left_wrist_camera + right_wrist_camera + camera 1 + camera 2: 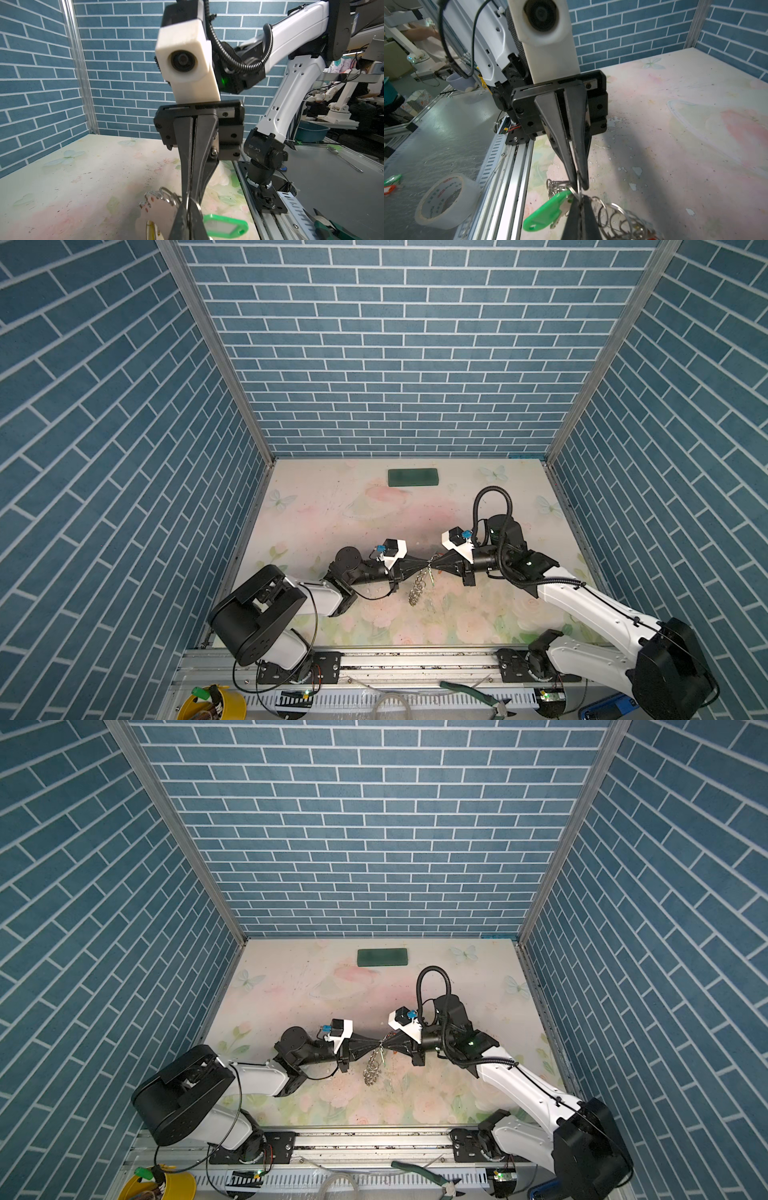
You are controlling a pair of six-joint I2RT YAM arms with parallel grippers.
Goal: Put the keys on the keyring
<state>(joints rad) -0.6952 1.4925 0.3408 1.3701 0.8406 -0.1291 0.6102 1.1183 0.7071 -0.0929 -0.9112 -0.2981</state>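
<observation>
Both grippers meet tip to tip above the middle of the mat. My left gripper point(427, 565) point(188, 205) is slightly open and opening, and my right gripper point(434, 566) point(580, 198) is shut on a silver split ring point(578, 185) at the edge of the keyring. The keyring point(417, 591) point(374, 1069) point(158, 209) hangs tilted below the tips, its lower end near the mat. A key with a green tag point(548, 212) point(225, 225) dangles at that pinched ring. I cannot tell whether it is fully threaded on. More split rings point(612, 214) fan out beside my right fingers.
A dark green block point(413, 477) lies at the back of the mat. Pliers point(478, 695) and a yellow cup point(212, 703) sit in front of the rail. On the metal bench beside the rail are a tape roll point(446, 201) and loose green point(392, 179) and red point(389, 190) tags.
</observation>
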